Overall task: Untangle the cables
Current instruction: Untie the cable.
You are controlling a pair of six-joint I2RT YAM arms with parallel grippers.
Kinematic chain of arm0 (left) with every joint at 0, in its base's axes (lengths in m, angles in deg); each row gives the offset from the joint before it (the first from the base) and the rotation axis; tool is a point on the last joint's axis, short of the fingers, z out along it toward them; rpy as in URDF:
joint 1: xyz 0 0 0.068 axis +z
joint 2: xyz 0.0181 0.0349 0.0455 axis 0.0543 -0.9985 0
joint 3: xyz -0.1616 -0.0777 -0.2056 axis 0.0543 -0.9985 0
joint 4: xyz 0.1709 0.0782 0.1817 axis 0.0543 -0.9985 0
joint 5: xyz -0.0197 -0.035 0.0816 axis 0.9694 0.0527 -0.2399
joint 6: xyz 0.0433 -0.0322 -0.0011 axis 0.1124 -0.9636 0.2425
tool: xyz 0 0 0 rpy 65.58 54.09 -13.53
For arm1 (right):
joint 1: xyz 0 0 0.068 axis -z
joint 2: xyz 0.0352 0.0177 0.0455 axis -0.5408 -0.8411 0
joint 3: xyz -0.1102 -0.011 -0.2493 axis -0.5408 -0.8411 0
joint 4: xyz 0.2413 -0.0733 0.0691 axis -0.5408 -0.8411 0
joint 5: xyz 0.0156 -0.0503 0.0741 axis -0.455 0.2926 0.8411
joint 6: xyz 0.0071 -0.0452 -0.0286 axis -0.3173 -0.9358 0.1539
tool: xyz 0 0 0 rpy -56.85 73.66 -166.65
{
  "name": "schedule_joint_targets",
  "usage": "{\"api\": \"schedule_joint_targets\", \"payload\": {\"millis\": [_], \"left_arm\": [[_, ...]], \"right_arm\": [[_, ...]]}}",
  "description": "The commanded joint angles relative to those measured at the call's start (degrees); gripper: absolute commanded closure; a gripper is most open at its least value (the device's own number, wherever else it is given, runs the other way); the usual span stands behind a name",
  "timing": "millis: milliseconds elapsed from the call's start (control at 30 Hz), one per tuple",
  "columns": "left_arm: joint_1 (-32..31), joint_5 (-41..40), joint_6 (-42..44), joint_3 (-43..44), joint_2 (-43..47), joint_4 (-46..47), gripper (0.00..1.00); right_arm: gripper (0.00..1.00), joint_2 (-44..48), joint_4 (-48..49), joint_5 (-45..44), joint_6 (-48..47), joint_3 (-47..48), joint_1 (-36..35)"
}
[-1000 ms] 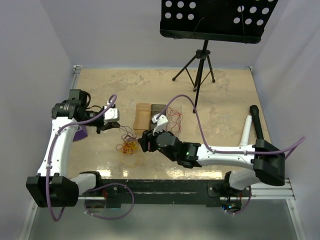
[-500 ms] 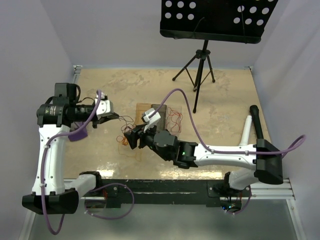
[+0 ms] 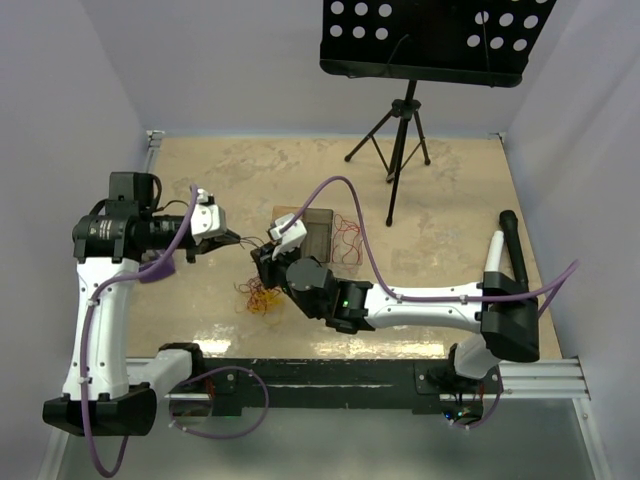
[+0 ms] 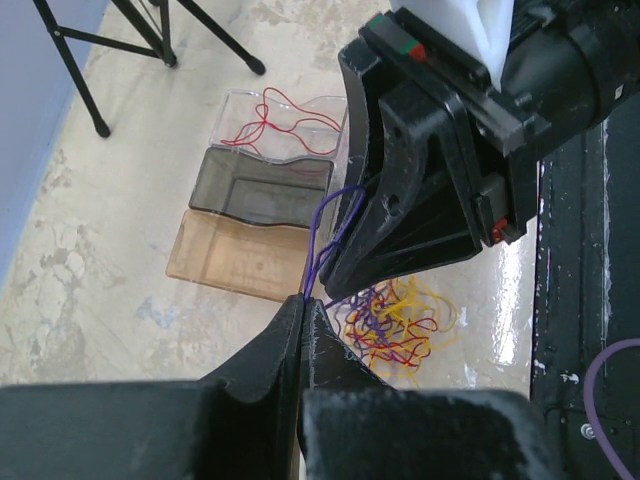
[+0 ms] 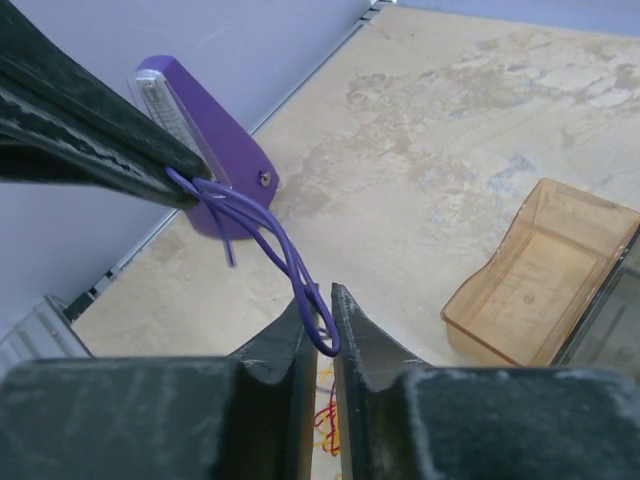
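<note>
Beige table (image 3: 440, 200) holds the cables (image 4: 390, 320) in a pile. Both the left gripper (image 4: 303, 298) and the right gripper (image 5: 322, 296) pinch one purple wire (image 5: 268, 232) above it. A hard pull could snap it.

Surface: beige mottled table (image 3: 440, 200), glossy along its near edge.
Cables (image 4: 395, 320): yellow, orange, red and purple tangle, just below my left gripper (image 4: 303, 305).
Trays: amber tray (image 4: 240, 262), smoky tray (image 4: 262, 190), clear tray (image 4: 285, 125), touching in a row beyond that gripper.
Tripod (image 3: 405, 110): feet on the table, far beyond it.
Purple wedge (image 5: 215, 150): behind it, by the wall.
</note>
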Motion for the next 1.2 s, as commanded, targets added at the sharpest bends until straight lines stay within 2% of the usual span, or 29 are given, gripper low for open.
{"api": "schedule_joint_targets", "payload": {"millis": [0,133,233,267,300,467,533,567,667,833,1033,1167], "left_arm": [[-0.4,2.7,0.4,-1.8,0.5,-0.5,1.00],[-0.4,3.1,1.2,-3.4,-0.2,-0.4,0.99],[-0.4,3.7,2.3,-6.8,-0.4,-0.4,0.71],[-0.4,3.8,2.8,-8.0,-0.1,-0.1,0.58],[-0.4,4.1,3.6,-9.5,0.3,0.0,0.51],[-0.4,8.5,8.3,-15.2,3.4,-0.4,0.33],[-0.4,10.9,8.6,-15.8,4.2,0.1,0.32],[-0.4,12.7,8.3,-15.9,4.4,0.2,0.00],[-0.3,18.8,4.5,-15.6,4.0,2.1,0.00],[0.6,23.0,-4.2,-13.8,3.0,7.2,0.00],[2.3,28.3,-5.1,-14.9,1.4,6.8,0.00],[3.1,32.5,-1.7,-14.8,-1.4,4.8,0.00]], "right_arm": [[1.00,1.0,3.3,-2.4,0.7,2.5,-0.3],[1.00,3.3,2.4,-2.3,1.1,2.4,-0.3],[1.00,5.9,1.6,-2.6,0.4,3.7,-0.3],[1.00,7.3,1.2,-2.6,0.1,4.3,-0.2],[1.00,8.1,1.1,-2.5,-0.1,5.0,-0.2],[1.00,10.2,0.2,-0.8,-0.4,9.3,-0.2],[1.00,10.1,-0.4,0.5,0.3,10.9,-0.2],[1.00,9.9,-0.5,1.2,0.8,11.6,-0.3],[1.00,9.1,-0.4,2.5,1.8,12.7,-0.3],[1.00,7.9,-1.3,2.5,2.3,13.9,-0.5],[1.00,8.1,-1.4,3.1,2.8,14.3,-0.5],[1.00,7.7,-1.5,4.4,3.5,15.3,-0.7]]}}
